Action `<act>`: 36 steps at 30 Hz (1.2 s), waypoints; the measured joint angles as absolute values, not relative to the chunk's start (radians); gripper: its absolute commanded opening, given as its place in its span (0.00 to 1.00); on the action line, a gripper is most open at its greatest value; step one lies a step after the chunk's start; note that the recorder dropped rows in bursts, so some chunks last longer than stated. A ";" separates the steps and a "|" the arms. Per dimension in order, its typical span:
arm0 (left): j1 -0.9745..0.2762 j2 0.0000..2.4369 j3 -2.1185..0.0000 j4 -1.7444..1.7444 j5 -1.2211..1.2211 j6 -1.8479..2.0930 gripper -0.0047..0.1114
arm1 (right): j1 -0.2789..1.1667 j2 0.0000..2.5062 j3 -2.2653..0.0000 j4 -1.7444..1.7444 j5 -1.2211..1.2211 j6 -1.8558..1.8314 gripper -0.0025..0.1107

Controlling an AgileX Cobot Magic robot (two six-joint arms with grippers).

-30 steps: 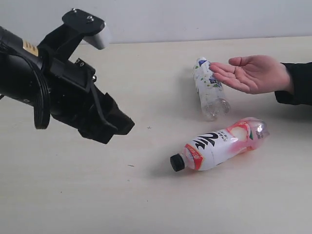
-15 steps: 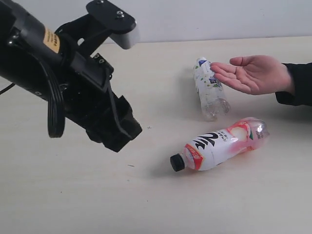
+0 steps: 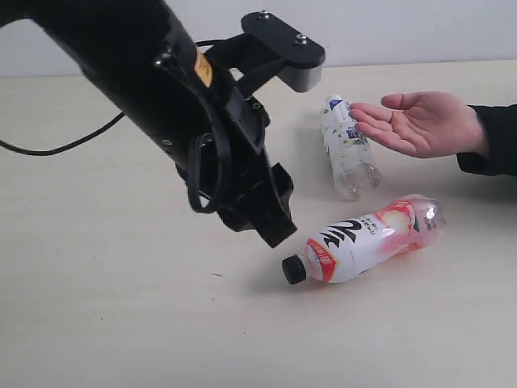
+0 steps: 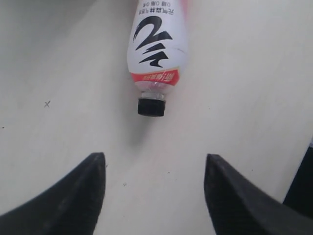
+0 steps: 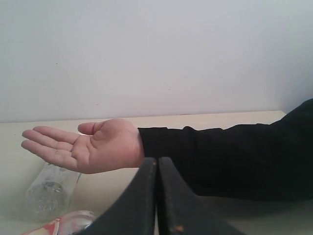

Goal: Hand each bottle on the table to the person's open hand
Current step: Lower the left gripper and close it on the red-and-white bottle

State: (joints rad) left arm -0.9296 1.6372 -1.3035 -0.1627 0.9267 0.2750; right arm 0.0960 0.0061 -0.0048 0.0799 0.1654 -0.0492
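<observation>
Plastic and lying on its side, the pink-red bottle (image 3: 367, 234) is the nearer of the two bottles in sight. It sits low in the centre-right of the exterior view, with its black cap (image 3: 293, 269) pointing toward the lower left.

The step in hand looks like the approach to pick it up. To do that well, I would carry the left gripper (image 3: 273, 230) past the cap and neck and close across the wide labelled body, one finger on each side of the long axis. A round bottle on the smooth table (image 3: 113, 323) will probably roll or skid if pinched at the tapering shoulder or nudged from one side.

In the left wrist view the gripper (image 4: 154, 159) is spread wide and empty. The cap (image 4: 151, 106) sits centred beyond its fingertips and the bottle (image 4: 157, 46) runs straight up the frame, so the line-up seems good.

The left arm (image 3: 161, 105) slants down from the upper left of the exterior view, and the gripper tip is just up-left of the cap. How high it hangs above the table is hard to judge from this angle.

Farther back, the silver-green-labelled bottle (image 3: 347, 149) lies on its side in the upper centre-right. Its white-capped end is just beside the fingertips of the person's open hand (image 3: 420, 121), held palm up at the right edge.

In its wrist view the right gripper (image 5: 156, 164) is pressed closed on nothing and faces that hand (image 5: 90, 147).
</observation>
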 measured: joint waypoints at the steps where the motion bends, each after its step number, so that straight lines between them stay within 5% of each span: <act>1: -0.938 1.652 -1.321 -0.155 0.940 0.269 0.54 | 0.096 0.006 -0.005 0.080 0.165 -0.049 0.02; 9: -1.026 1.827 -1.465 -0.042 0.963 0.253 0.76 | 0.096 0.006 -0.005 0.080 0.165 -0.049 0.02; 36: -1.042 2.217 -1.704 0.019 0.856 0.253 0.76 | 0.096 0.006 -0.005 0.080 0.165 -0.049 0.02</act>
